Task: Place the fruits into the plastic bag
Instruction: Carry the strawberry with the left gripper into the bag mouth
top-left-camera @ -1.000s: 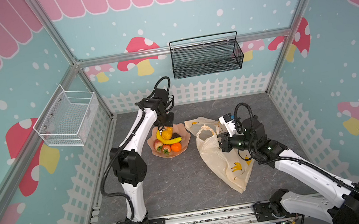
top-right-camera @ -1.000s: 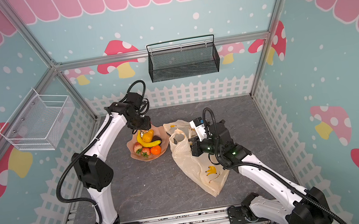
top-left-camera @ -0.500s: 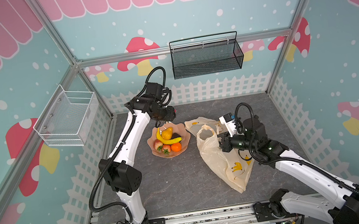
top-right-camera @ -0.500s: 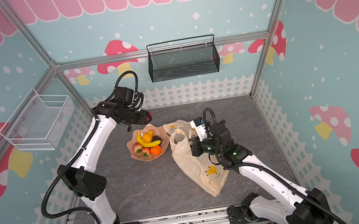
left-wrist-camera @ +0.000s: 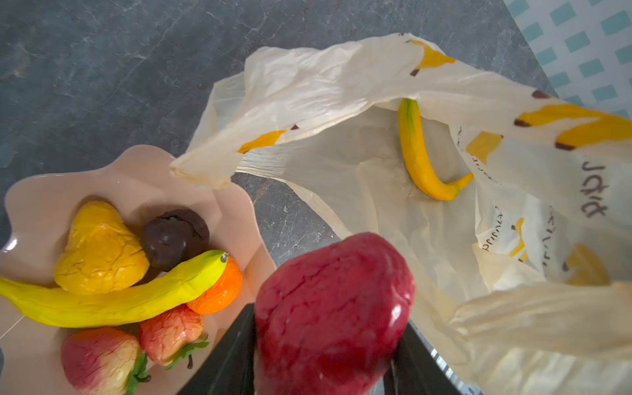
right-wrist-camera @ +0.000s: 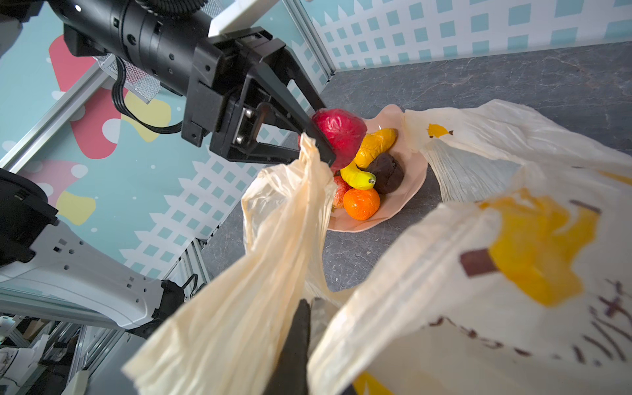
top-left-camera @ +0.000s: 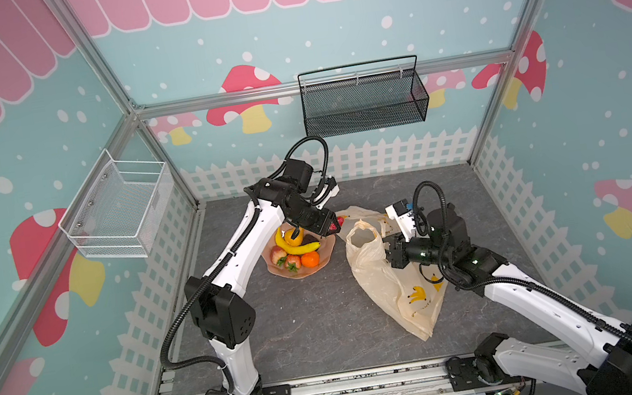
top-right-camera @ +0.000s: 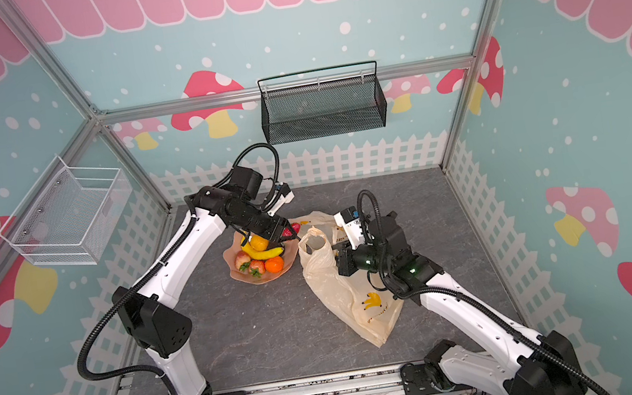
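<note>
My left gripper (top-left-camera: 330, 226) (left-wrist-camera: 326, 342) is shut on a dark red fruit (left-wrist-camera: 333, 307) (right-wrist-camera: 340, 131), held in the air between the pink dish (top-left-camera: 274, 270) and the mouth of the plastic bag (top-left-camera: 399, 292) (left-wrist-camera: 359, 191). One yellow banana (left-wrist-camera: 415, 150) lies inside the bag. In the dish sit a banana (top-left-camera: 301, 248), an orange (top-left-camera: 309, 259), two strawberries (left-wrist-camera: 99, 359), a yellowish piece (left-wrist-camera: 99, 246) and a dark brown fruit (left-wrist-camera: 174, 237). My right gripper (top-left-camera: 388, 254) is shut on the bag's rim and holds the mouth up; one finger (right-wrist-camera: 295, 342) shows between the folds.
A black mesh basket (top-left-camera: 362, 104) hangs on the back wall and a white wire basket (top-left-camera: 118, 209) on the left wall. The bag's lower part lies flat towards the front rail (top-left-camera: 333, 389). Fence-printed walls close in the grey floor.
My left gripper rose out of the dish with the red fruit and swung right, to the bag's mouth. The right arm and the bag stayed still.
</note>
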Controlling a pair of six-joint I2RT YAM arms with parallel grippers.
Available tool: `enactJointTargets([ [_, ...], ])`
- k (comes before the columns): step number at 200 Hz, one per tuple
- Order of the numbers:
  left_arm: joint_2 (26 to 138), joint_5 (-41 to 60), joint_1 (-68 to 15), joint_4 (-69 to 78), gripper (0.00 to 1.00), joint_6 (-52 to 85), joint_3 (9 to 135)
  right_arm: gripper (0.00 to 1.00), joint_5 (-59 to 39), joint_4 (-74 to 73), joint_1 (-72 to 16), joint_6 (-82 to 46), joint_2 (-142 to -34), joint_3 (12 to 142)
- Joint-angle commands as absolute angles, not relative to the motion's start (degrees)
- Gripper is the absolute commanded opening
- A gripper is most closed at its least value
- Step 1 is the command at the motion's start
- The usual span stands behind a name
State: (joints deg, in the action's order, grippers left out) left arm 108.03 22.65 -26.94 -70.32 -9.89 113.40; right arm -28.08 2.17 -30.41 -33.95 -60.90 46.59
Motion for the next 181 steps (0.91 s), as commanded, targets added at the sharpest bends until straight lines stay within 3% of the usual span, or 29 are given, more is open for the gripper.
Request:
enactJointTargets([
  [1,107.79,26.92,-27.41,-72.24,0.5,-13.09,112.76,0.0,-28.68,2.82,-30.6,-32.96,-61.41,48.25],
  [131,126.52,34.4,-29.74,-72.42,0.47,-5.65,128.03,0.0,-29.0,3.08,-30.62,-31.73,-61.95,48.08],
  [181,128.67,37.18,-31.85,-71.4,0.45,-2.53,126.81,0.0,-29.18,2.56,-30.65,-31.63,-62.31,47.83],
])
